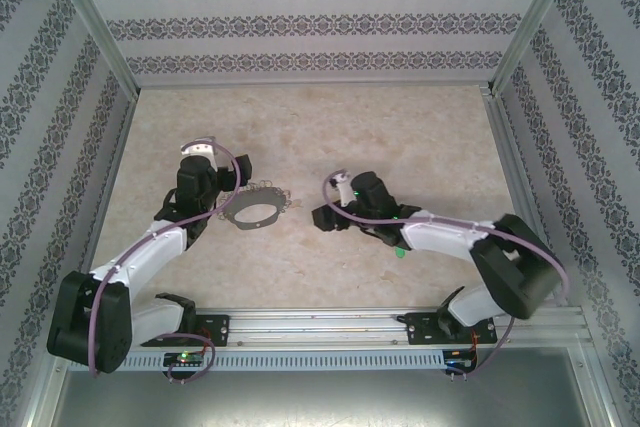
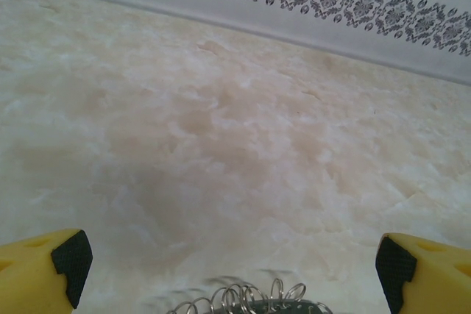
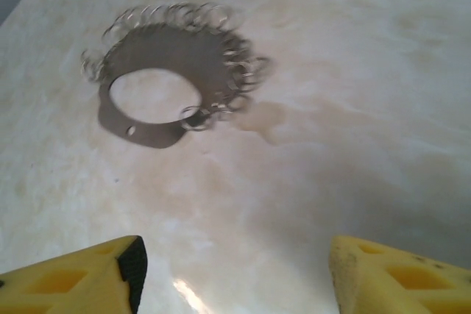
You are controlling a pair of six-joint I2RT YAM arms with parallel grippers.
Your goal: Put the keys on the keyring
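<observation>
- Hanging wide apart, the left gripper's (image 2: 235,279) yellow fingers (image 2: 45,264) are holding nothing. The wire coils of the keyring (image 2: 243,301) are showing at the bottom edge of the left wrist view, between the fingers.
- The right gripper (image 3: 235,277) is also standing released, its jaws parted with bare table (image 3: 353,108) between them. It is facing the keyring (image 3: 195,53) from a little way off.
- The keyring (image 1: 232,215) is lying on the table (image 1: 400,127) between the two grippers, touching the left gripper (image 1: 224,193) or just beside it. It is well apart from the right gripper (image 1: 322,217).
- A small green speck (image 1: 400,251) is lying by the right forearm. It is probably the key, though it is too small to be sure.
- The step in hand seems to be securing the ring, with nothing threaded yet.
- To do this well, the left fingers should be closing across the flat grey band rather than the springy coils, which would likely be slipping or flexing under pressure.
- The lifted ring should be kept steady, with its hole turned toward the right arm.
- The right arm should be reaching back for the key and pinching the green head, so the dark shank is left free for threading.
</observation>
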